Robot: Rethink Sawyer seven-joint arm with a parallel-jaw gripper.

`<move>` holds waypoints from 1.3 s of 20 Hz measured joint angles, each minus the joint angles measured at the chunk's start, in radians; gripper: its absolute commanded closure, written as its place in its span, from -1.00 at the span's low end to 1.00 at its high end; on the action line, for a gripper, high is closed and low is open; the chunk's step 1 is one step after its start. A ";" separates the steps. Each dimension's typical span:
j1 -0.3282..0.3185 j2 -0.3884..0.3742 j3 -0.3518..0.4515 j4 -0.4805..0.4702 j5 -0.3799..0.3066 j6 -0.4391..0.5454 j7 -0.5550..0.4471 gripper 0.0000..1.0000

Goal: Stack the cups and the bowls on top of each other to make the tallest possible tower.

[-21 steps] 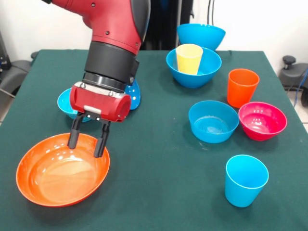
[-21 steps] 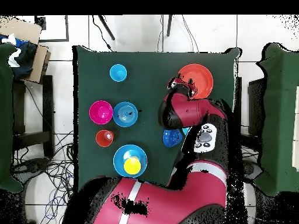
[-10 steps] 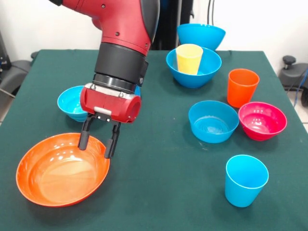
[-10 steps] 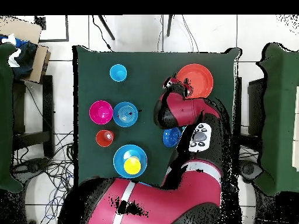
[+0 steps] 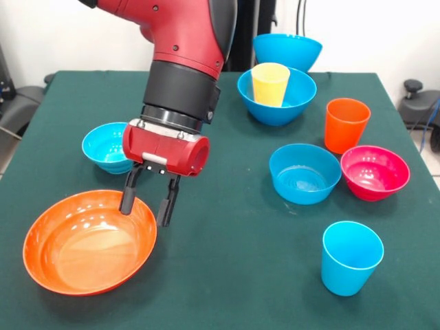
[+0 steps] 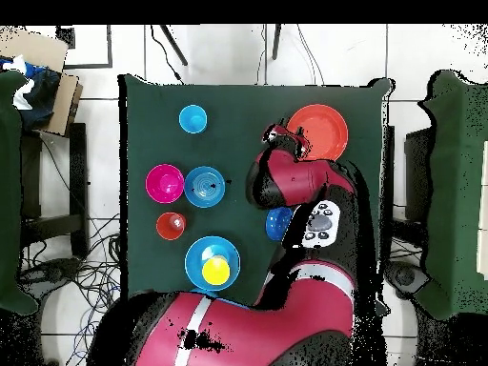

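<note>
Front view: gripper [image 5: 148,205] hangs at the right rim of the wide orange bowl [image 5: 89,240], which sits empty at the near left of the green table [image 5: 227,275]. Fingers are spread apart with nothing between them; the left finger [image 5: 128,199] is over the bowl's rim, the right one is just outside it over the cloth; contact with the rim cannot be told. Just beyond the orange bowl, a small cyan bowl [image 5: 106,146] stands upright, partly behind the gripper body. Far centre-right: a large blue bowl [image 5: 277,96] with the yellow cup [image 5: 269,84] standing upright inside it; a second large blue bowl [image 5: 287,51] lies behind it at the table's far edge. Right side: orange cup [image 5: 346,124] upright, the magenta-red bowl [image 5: 375,172] just near of it, and the medium light blue bowl [image 5: 304,172] beside that bowl on its left, the two nearly touching. Light blue cup [image 5: 351,256] stands alone at the near right. Overhead view shows a dark blue bowl [image 6: 277,222] mostly hidden under the arm [image 6: 295,229]. Nothing is stacked apart from the cup in the bowl.
</note>
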 measured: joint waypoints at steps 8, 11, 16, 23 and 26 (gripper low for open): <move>0.036 0.010 -0.041 0.000 0.037 0.000 0.000 -1.00; 0.057 0.022 -0.065 0.000 0.057 0.000 0.000 -1.00; 0.082 0.053 -0.096 -0.001 0.083 0.000 0.000 -1.00; 0.096 0.122 -0.135 -0.020 0.121 -0.028 0.000 -1.00; 0.099 0.164 -0.155 -0.024 0.146 -0.050 0.000 -1.00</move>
